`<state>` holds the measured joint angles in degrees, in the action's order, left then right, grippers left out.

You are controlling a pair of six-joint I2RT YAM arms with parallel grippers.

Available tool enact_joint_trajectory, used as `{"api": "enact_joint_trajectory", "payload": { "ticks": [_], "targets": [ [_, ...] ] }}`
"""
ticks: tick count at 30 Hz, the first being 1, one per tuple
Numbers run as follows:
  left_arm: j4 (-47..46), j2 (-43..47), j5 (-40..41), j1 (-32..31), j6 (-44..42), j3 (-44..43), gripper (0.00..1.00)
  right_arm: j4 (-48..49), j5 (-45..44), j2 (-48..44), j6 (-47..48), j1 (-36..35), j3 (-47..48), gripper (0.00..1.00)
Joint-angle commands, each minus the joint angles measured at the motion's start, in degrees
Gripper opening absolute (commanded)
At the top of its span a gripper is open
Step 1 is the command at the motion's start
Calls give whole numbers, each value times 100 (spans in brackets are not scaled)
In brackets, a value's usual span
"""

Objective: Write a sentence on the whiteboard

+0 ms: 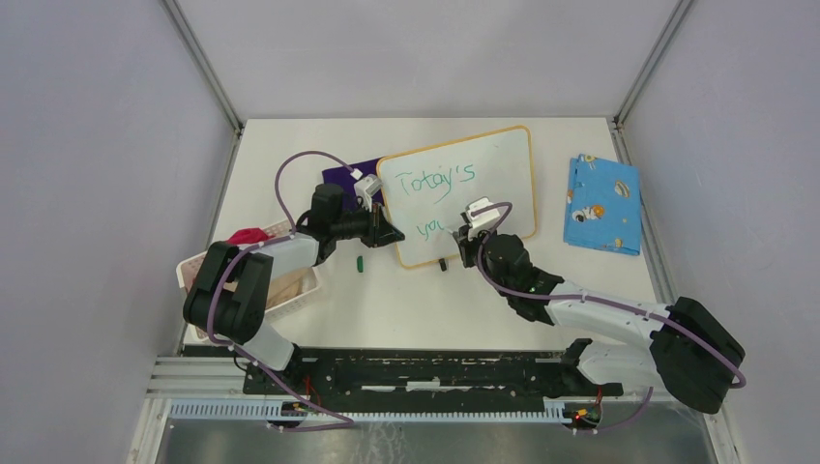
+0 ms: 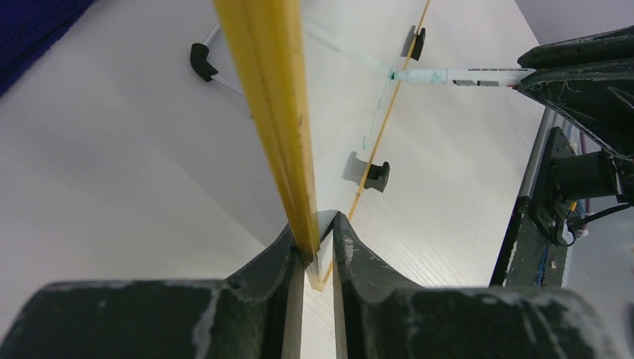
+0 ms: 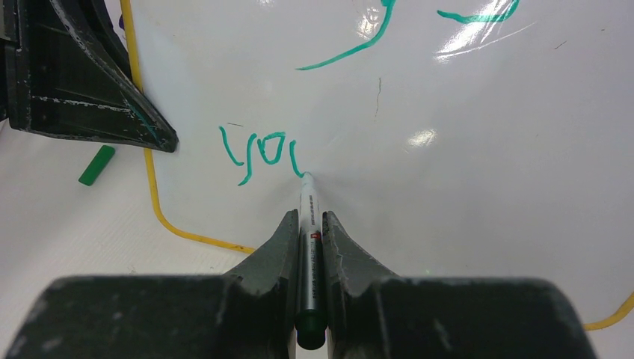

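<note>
The whiteboard stands propped on the table, its orange frame edge-on in the left wrist view. Green writing reads "Today's" on top and "yo" plus a started stroke below. My left gripper is shut on the board's left edge, jaws clamped on the frame. My right gripper is shut on a white marker. Its tip touches the board just right of the "o". The marker also shows in the left wrist view.
A green marker cap lies on the table left of the board. A blue patterned cloth lies at the right, a dark purple cloth behind the left gripper. A white basket with a red item sits at the left.
</note>
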<state>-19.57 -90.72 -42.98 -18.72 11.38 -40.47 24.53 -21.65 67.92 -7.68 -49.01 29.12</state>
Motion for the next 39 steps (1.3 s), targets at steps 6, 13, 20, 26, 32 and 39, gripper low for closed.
{"api": "enact_joint_trajectory", "payload": {
  "ticks": [6,13,20,26,32,39],
  "targets": [
    [217,-135,563,-65,-551,-75,2,75,-208,-33,82,129,361,0],
    [226,-126,565,-68,-550,-71,2,69,-177,26,108,138,480,0],
    [226,-122,563,-70,-554,-80,2,77,-154,61,103,148,557,0],
    [235,-117,572,-70,-566,-77,2,73,-132,81,115,151,594,0],
    [235,-121,576,-70,-560,-80,2,75,-122,63,109,151,506,0],
    [235,-122,572,-77,-561,-75,2,83,-69,-7,22,153,281,0]
  ]
}}
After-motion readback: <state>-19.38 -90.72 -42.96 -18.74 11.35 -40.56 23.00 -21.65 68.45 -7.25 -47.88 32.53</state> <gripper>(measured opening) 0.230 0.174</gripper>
